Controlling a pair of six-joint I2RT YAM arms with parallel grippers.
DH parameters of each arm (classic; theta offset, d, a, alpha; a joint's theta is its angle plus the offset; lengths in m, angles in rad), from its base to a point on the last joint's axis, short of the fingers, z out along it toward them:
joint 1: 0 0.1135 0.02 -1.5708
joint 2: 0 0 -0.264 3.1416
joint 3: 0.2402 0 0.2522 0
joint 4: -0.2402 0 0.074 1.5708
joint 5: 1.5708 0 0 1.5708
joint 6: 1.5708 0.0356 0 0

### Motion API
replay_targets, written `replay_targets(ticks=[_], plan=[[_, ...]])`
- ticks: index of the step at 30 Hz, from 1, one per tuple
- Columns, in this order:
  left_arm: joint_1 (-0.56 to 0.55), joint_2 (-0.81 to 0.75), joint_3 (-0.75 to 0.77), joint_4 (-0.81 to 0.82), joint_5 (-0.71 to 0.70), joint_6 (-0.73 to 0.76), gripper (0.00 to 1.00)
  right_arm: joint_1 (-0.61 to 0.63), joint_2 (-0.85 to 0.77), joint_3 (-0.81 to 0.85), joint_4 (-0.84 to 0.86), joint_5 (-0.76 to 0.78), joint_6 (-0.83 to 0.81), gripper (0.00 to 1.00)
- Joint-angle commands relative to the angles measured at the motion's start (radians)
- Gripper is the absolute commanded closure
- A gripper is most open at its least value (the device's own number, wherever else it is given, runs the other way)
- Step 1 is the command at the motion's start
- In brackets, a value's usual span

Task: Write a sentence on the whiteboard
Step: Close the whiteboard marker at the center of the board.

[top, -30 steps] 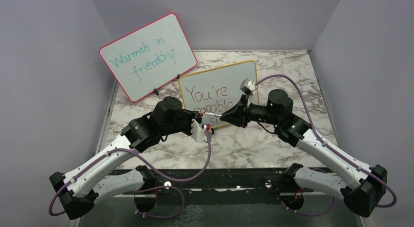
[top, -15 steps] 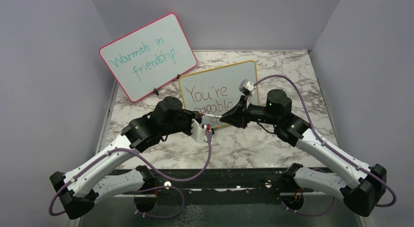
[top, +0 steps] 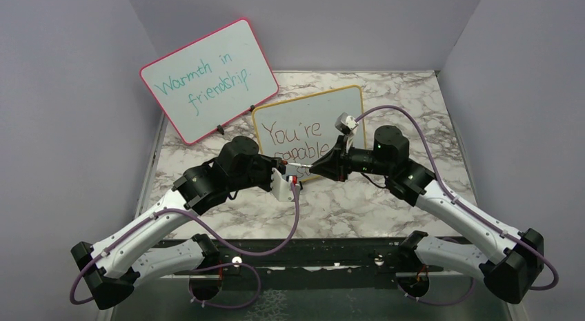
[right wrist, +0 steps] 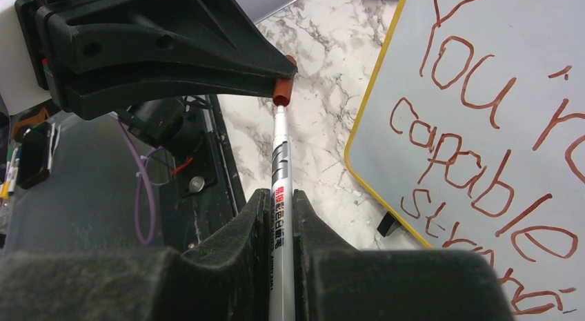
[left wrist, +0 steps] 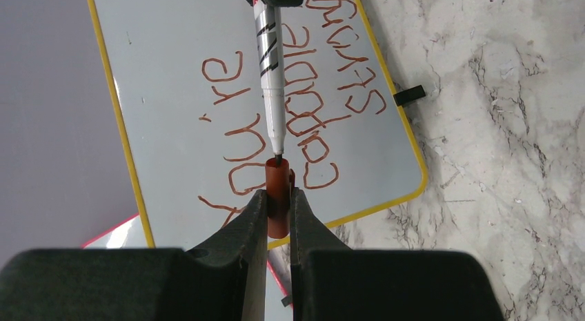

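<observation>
Marble-veined tabletop (top: 359, 203), boxed in on three sides by pale lilac walls. Resting mid-table on the marble: whiteboard (top: 328, 105), yellow-orange frame, rounded corners, one small black foot showing at its edge in both wrist views. Handwritten across it in red-brown, in three lines: sentence (right wrist: 483, 141), reading "You're capable strong". From above, third line mostly hidden behind the arms. Behind the whiteboard and to its left, propped at a tilt: larger pink-framed board (top: 207, 79) bearing teal words, "Warmth in friendship."

Over the whiteboard's near edge, meeting nose to nose: left gripper (left wrist: 278, 200) and right gripper (right wrist: 279, 197).

Left jaws clamped around a short red-brown cap (left wrist: 277, 176), its open end turned toward the other gripper. Right jaws pinched tight on the silver barrel of a marker (right wrist: 281, 162), black lettering along its side, dark tip aimed straight at the cap.

Marker and cap lined up end to end on one axis. Tip right at the cap's mouth; touching or just short of it, not possible to tell. From the left wrist, both seen against the whiteboard's middle line of writing; height above the whiteboard not clear.

Looping from each wrist toward the near side of the whiteboard: purple cables (top: 296, 210).
</observation>
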Motion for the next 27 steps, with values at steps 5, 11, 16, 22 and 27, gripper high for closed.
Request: replay_targets(ticks=[5, 11, 16, 22, 27], plan=[[-0.007, 0.009, 0.038, -0.006, 0.049, -0.004, 1.0, -0.006, 0.021, 0.001, 0.056, -0.02, 0.015, 0.99], [-0.01, 0.015, 0.041, -0.006, 0.066, -0.004, 1.0, -0.006, 0.033, 0.003, 0.071, -0.022, 0.022, 0.99], [-0.02, 0.032, 0.051, -0.005, 0.066, -0.005, 1.0, -0.006, 0.059, 0.015, 0.08, -0.039, 0.027, 0.99], [-0.037, 0.054, 0.074, -0.011, 0.063, -0.002, 1.0, -0.006, 0.089, 0.029, 0.079, -0.034, 0.028, 0.99], [-0.073, 0.093, 0.108, -0.032, 0.039, 0.001, 1.0, -0.005, 0.13, 0.054, 0.07, -0.035, 0.034, 0.99]])
